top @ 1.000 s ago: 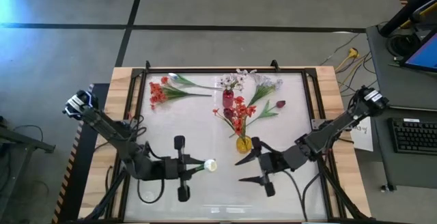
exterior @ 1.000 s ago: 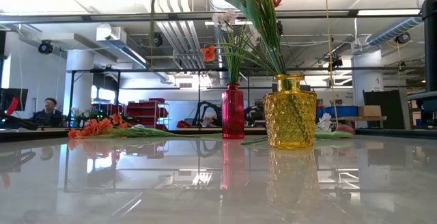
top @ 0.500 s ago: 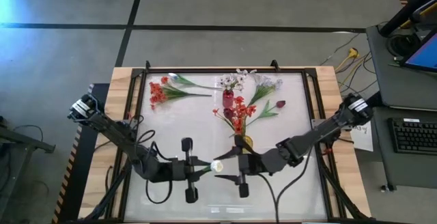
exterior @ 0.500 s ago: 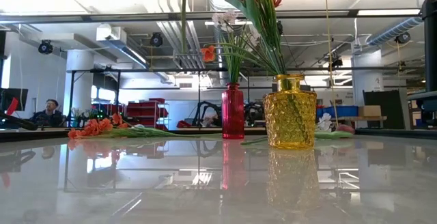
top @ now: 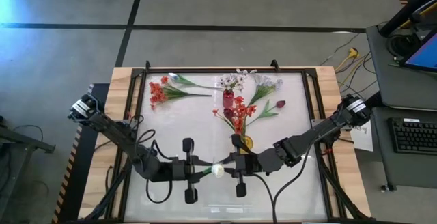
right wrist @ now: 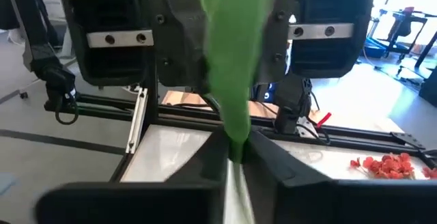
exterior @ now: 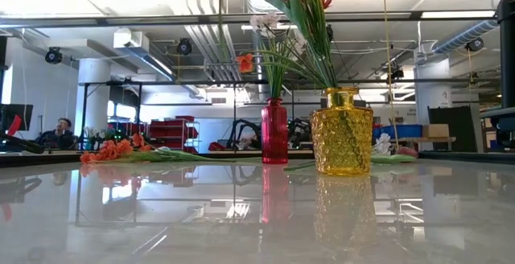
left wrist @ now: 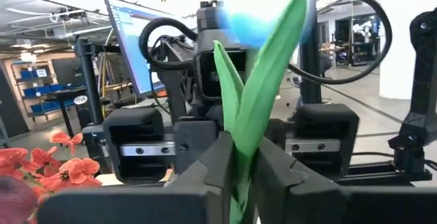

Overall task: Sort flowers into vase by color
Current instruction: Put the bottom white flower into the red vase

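From above, the left gripper [top: 202, 171] and the right gripper [top: 231, 169] meet near the table's front middle, both clamped on one white tulip [top: 217, 171], while the yellow vase [top: 244, 143] just behind holds red-orange flowers [top: 238, 123]. At table level, the yellow vase [exterior: 342, 132] stands beside a slim red vase [exterior: 273, 131] holding white sprays [exterior: 264, 22]. In the wrist views, the left fingers [left wrist: 217, 164] pinch the tulip's green leaves [left wrist: 263, 94], and the right fingers [right wrist: 263, 157] are closed on the same stem [right wrist: 233, 74].

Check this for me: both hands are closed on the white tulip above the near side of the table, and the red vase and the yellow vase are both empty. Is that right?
One part is wrong: the vases are not empty. The low view shows green stems standing in the red vase and the yellow vase. The rest holds: the left hand and the right hand are both closed on the white tulip above the table's near side.
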